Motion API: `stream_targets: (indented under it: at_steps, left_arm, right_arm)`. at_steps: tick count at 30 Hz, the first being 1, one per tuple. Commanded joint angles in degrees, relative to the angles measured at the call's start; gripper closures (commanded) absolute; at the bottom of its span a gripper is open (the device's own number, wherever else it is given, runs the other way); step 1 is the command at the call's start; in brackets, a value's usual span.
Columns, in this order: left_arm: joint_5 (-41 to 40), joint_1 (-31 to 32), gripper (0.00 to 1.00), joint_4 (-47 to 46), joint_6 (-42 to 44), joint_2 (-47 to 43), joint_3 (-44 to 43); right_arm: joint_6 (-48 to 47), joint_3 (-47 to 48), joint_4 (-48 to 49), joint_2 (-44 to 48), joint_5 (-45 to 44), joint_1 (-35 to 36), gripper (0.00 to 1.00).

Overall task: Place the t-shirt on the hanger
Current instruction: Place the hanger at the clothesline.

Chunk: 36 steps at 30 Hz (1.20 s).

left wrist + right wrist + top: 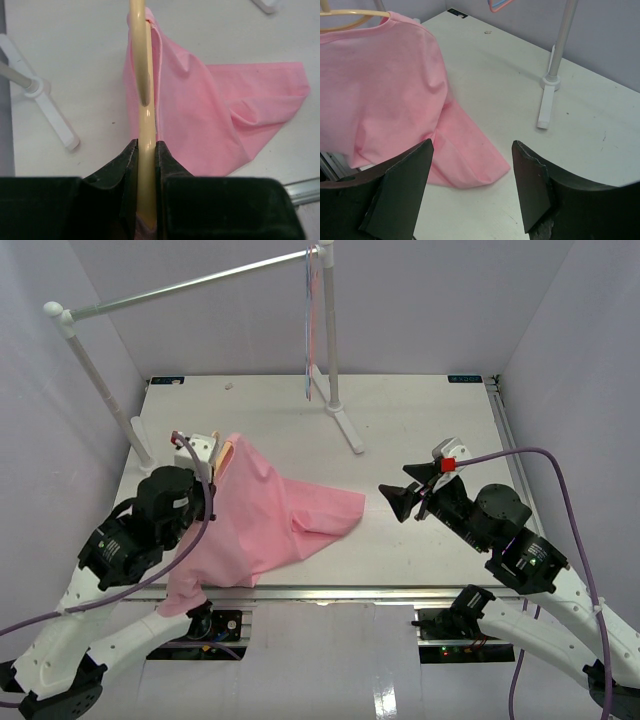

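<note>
One rumpled pink t-shirt (pixel 262 520) on tan hanger (pixel 147 134) between left jaws; right jaws wide.

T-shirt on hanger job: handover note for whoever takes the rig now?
Left tool: shut on the hanger.
Right tool: open, empty, beside the t-shirt.
Done: the t-shirt is draped over the hanger with one shoulder seated. Its lower part trails on the table.
Left: the other shoulder is hidden, so check it and seat it if needed.
</note>
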State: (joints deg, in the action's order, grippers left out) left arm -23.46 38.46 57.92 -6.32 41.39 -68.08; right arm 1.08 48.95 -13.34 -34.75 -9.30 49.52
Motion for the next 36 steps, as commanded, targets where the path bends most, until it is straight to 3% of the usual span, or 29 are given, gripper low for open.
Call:
stream_targets:
  at_steps: [1,6,9,12,23,36]
  left_arm:
    - [-12.9,-0.1,1.00,-6.0,-4.9,14.6,-6.2]
    - [-15.1,-4.9,1.00,-7.5,-6.2,27.5,-17.2]
    - [-10.3,-13.3,1.00,-12.8,-5.0,29.5,-21.6]
    - [-11.6,-16.5,1.00,-18.5,-3.1,30.1,-23.1]
    - [-16.1,-17.2,1.00,-29.8,-3.0,29.7,-23.6]
    - [-21.2,-17.3,1.00,-40.1,4.2,30.4,-26.0]
  right_arm:
    - [-0.2,0.3,-0.1,1.8,-0.9,0.0,0.29]
    - [-0.3,-1.5,-0.5,4.0,-0.3,0.1,0.29]
    - [-0.2,-2.1,-0.1,4.0,1.2,0.1,0.29]
    - [-0.3,-2.4,0.7,3.2,2.1,0.1,0.29]
    - [0.1,-2.5,1.1,3.3,2.7,0.1,0.29]
    - [0.1,-2.2,-0.4,3.4,3.1,0.1,0.30]
